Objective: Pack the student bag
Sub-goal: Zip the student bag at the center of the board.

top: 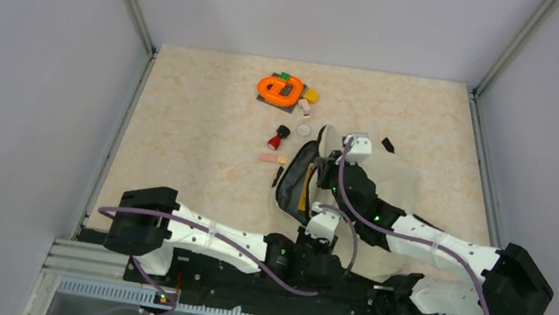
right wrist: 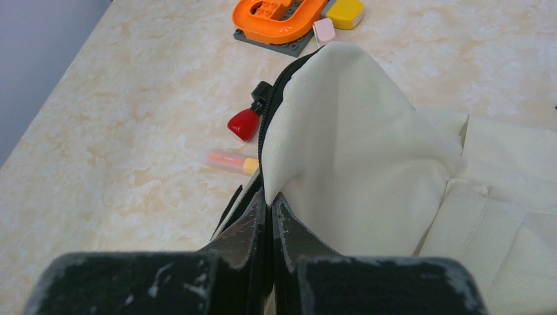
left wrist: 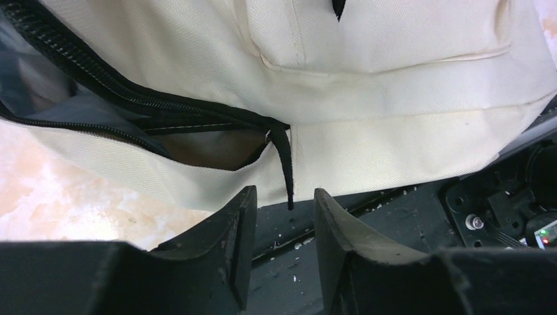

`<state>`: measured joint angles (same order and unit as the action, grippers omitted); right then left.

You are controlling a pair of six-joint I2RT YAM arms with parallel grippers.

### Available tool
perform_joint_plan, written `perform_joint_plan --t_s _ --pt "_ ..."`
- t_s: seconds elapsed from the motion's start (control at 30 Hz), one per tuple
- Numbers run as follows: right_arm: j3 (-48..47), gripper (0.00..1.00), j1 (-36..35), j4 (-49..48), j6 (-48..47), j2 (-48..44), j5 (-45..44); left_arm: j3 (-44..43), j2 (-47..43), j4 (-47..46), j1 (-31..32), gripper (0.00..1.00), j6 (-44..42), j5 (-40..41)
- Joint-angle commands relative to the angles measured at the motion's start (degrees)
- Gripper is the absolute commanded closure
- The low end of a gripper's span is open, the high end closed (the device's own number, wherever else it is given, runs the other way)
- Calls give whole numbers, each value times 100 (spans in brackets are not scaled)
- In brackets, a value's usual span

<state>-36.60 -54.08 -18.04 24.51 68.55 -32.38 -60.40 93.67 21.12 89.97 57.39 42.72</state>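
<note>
- Currently, right hand point(right wrist: 269, 198) clamped on bag point(right wrist: 355, 151) rim.
- Left hand point(left wrist: 284, 194) fingers apart, zipper pull point(left wrist: 282, 157) hanging between.
- Orange toy point(right wrist: 272, 23) on surface point(right wrist: 131, 131) beyond bag.

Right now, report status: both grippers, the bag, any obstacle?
Right gripper shut on student bag rim. Left gripper open, zipper pull between jaws. No obstacle seen at pull.

student bag point(top: 400, 181) mouth gapes leftward, right arm point(top: 430, 243) overhead.
</note>
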Motion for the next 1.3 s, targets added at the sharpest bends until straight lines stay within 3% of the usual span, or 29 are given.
perform_joint_plan --t_s 0.0,0.2,0.33,0.43,0.5,0.63,0.7,0.8,0.87,1.1,1.27 --pt "6 100 -23 -400 5 -163 40 -295 136 2 -138 59 52 202" --pt "-11 100 -23 -401 44 -123 95 -372 295 -134 -314 69 -67 -109" --pt "-8 100 -23 -385 40 -139 109 -462 432 -135 -366 70 -104 -243" --pt "19 100 -23 -404 49 -141 98 -467 445 -110 -382 81 -65 -221" --pt "29 100 -24 -379 53 -153 105 -420 392 -108 -386 98 -13 -131" --pt "7 98 -25 -65 38 -343 171 -238 191 -151 -384 100 78 52" --pt "-5 78 -23 235 61 -552 179 -91 46 -289 -384 100 29 82" --pt "35 41 -19 765 97 -990 180 259 -240 -808 -394 100 -200 -34" --pt "58 27 9 1245 184 -1317 149 478 -423 -1083 -408 100 -331 -129" --pt "430 8 59 2965 427 -2801 4 1103 -1051 -1620 -661 100 -462 -510" --pt "991 6 62 2896 -283 -3702 706 1616 -1607 -2263 -1010 100 -730 -1009"
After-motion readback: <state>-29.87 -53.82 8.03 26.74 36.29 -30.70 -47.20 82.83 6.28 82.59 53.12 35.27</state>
